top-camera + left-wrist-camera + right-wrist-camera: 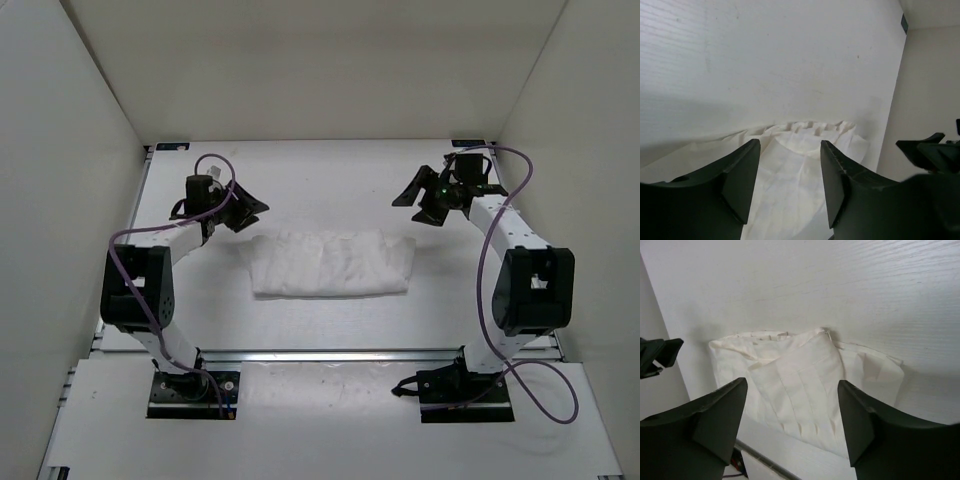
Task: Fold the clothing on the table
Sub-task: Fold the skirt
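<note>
Quick snapshot of my rig rn. Top cam: the clothing [330,263] sits about mid-frame on the table [330,170]. It's a wide white band running left-right, wrinkly w/ faint crease lines, and looks doubled over on itself. Its right end reaches a bit higher in the frame than its left end.

My left gripper [246,212] is in the upper left of the frame, just above the cloth's upper left corner. Jaws are spread wide w/ nothing between them. Its wrist cam has both fingers [740,180] at the bottom of the frame w/ a wide gap. The cloth shows in that gap, w/ a ruffled, gathered edge toward mid-frame. Not pinching anything.

My right gripper [418,200] is upper right, near the cloth's upper right corner but apart from it. Also wide open and empty. On its wrist cam the fingers [715,415] sit at lower left and lower right w/ the cloth between them, a creased flap lying on top.

Neither fingertip brushes the tabletop.
</note>
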Robot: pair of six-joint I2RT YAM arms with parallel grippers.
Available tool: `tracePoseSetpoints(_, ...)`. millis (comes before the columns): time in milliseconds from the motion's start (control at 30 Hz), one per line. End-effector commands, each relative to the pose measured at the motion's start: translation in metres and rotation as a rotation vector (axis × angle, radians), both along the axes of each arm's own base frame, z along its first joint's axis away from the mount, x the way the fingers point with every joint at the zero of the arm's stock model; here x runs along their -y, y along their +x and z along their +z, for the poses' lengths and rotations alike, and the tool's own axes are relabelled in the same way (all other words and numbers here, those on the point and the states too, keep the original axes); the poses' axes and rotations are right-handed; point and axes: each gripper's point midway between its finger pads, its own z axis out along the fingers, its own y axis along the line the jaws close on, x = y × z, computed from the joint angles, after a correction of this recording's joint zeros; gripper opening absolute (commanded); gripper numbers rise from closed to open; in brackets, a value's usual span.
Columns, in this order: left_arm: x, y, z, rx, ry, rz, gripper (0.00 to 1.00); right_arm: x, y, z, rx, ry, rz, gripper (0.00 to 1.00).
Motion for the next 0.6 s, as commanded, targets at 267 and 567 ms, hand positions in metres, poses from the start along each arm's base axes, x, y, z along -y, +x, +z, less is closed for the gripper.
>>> tracePoseSetpoints(267,0.006,-0.125,-0.022,-0.052,0.206,-0.142,0.67,0.016,-0.104,-0.050,-0.054,-0.169,0.032,0.86)
tracePoseSetpoints(567,-0.019,-0.162,-0.047,-0.087,0.291,-0.082,0.72,-0.004,-0.156,-0.099,-0.117,-0.032,0.050,0.90)
